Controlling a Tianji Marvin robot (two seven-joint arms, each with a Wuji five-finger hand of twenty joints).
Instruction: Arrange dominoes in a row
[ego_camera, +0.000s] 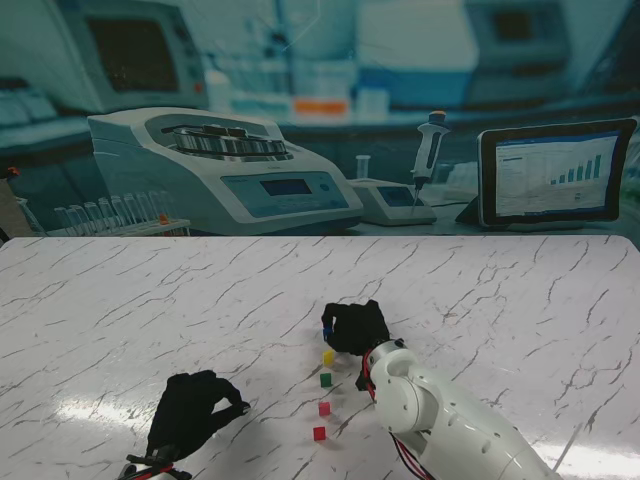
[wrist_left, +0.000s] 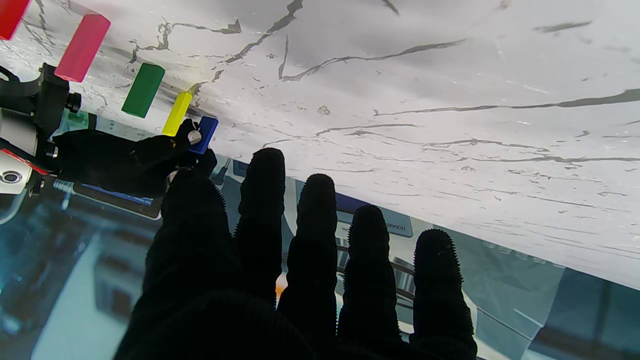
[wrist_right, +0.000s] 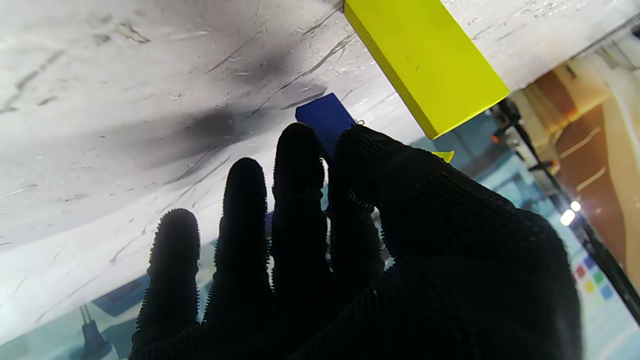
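Four dominoes stand in a row on the marble table (ego_camera: 500, 300): red (ego_camera: 319, 433) nearest to me, then pink (ego_camera: 324, 408), green (ego_camera: 325, 380) and yellow (ego_camera: 328, 357). My right hand (ego_camera: 355, 328) is shut on a blue domino (ego_camera: 326, 325) just beyond the yellow one, at the far end of the row. The left wrist view shows the blue domino (wrist_left: 206, 132) pinched by the right hand (wrist_left: 125, 157), beside yellow (wrist_left: 177, 114) and green (wrist_left: 143, 90). In the right wrist view, thumb and fingers hold the blue domino (wrist_right: 322, 120) close to the yellow one (wrist_right: 425, 65). My left hand (ego_camera: 190, 410) rests open, left of the row.
Behind the table's far edge stands a printed laboratory backdrop (ego_camera: 300, 120). My right forearm (ego_camera: 440, 420) lies just right of the row, close to the pink and green dominoes.
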